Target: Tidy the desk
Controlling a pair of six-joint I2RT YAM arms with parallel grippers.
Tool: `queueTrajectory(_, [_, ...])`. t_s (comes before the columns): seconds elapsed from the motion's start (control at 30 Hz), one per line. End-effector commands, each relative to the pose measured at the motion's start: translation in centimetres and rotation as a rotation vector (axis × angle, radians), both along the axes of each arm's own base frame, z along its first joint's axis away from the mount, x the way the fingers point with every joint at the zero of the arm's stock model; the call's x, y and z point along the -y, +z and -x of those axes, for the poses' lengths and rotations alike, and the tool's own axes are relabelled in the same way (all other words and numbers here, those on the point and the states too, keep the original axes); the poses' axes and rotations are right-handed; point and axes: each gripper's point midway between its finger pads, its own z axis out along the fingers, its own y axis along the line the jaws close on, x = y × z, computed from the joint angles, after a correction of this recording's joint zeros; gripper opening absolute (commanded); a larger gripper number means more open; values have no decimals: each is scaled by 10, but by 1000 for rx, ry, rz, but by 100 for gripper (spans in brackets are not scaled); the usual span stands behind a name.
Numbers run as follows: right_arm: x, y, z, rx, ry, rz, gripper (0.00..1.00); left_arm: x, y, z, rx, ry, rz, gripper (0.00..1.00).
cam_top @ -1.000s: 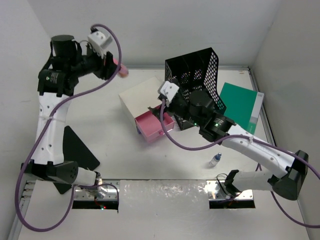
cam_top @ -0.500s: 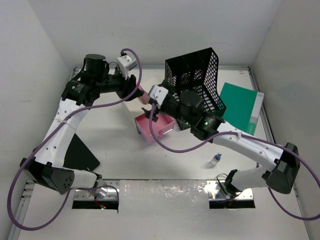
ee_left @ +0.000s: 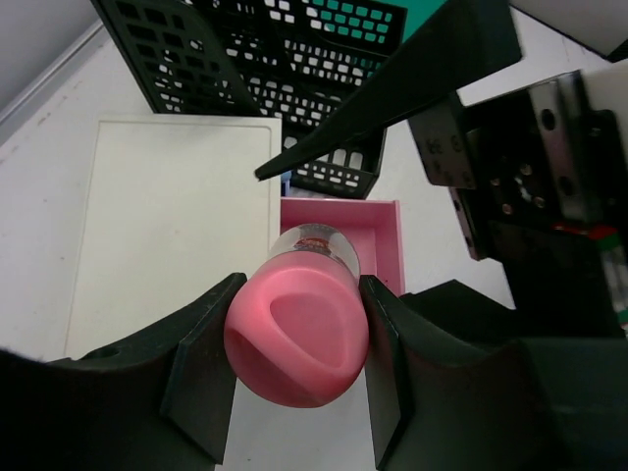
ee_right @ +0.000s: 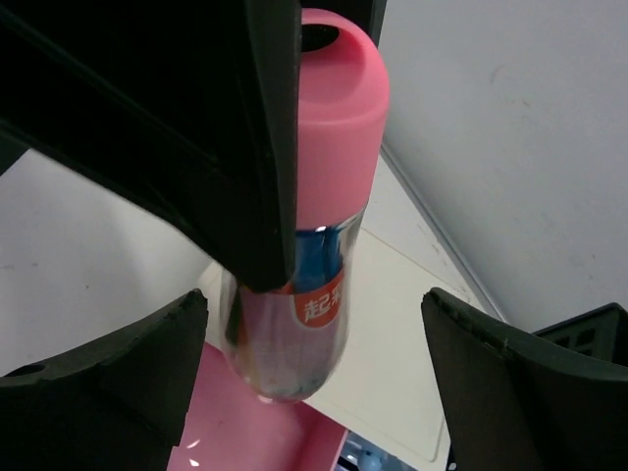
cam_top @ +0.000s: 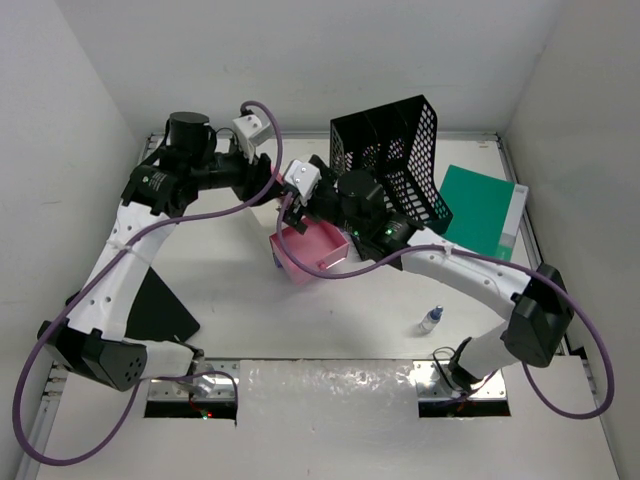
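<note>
My left gripper (cam_top: 277, 188) (ee_left: 297, 299) is shut on a clear bottle with a pink cap (ee_left: 294, 339) and holds it above the open pink drawer (cam_top: 312, 252) of the cream-topped box (ee_left: 167, 226). In the right wrist view the bottle (ee_right: 319, 196) hangs cap-up, its clear base over the drawer (ee_right: 245, 446). My right gripper (cam_top: 293, 208) (ee_right: 314, 392) is open wide, one finger on each side of the bottle's lower end without touching it. Both sit over the white desk (cam_top: 230, 300).
A black mesh organizer (cam_top: 395, 160) stands to the right of the box. A green book (cam_top: 480, 210) lies at the right. A small bottle (cam_top: 430, 320) lies near the front right. A black wedge-shaped stand (cam_top: 150, 300) sits at the left.
My left arm swung right from the far left corner, carrying the bottle over the box and drawer. My right gripper moved left and down toward the bottle.
</note>
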Motion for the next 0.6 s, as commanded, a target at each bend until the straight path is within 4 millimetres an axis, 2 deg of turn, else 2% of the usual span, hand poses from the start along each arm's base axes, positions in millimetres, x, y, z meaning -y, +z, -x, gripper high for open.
queueTrajectory(0.0, [-9,36,-3,51,17,-113,83,7,20,10,78,-53,54,0])
queueTrajectory(0.07, [-12,41,-6,56,11,-153,77,11,16,14,59,-82,63,0])
queueTrajectory(0.1, [-15,40,-8,51,6,-161,65,14,14,19,49,-118,72,0])
queueTrajectory(0.17, [-17,40,-11,45,1,-172,51,15,10,26,27,-152,69,0])
queueTrajectory(0.2, [-18,37,-13,38,-3,-168,28,15,10,26,37,-158,60,0])
queueTrajectory(0.23, [-16,39,-13,36,-15,-168,19,14,11,27,47,-157,53,0])
queueTrajectory(0.27, [-14,32,-14,7,-29,-149,12,8,10,22,76,-132,20,33])
queueTrajectory(0.33, [-5,28,-15,-17,-68,-118,0,-3,10,9,121,-52,-34,88])
queueTrajectory(0.37, [5,10,-16,-62,-108,-48,0,-8,11,4,138,-23,-54,99])
queueTrajectory(0.43, [15,-5,-17,-105,-138,31,0,-21,15,-8,171,62,-100,100])
queueTrajectory(0.47, [23,-28,-13,-154,-143,126,0,-25,18,-11,181,89,-106,100])
queueTrajectory(0.57, [30,-65,-4,-234,-123,251,0,-42,29,-17,208,143,-92,100])
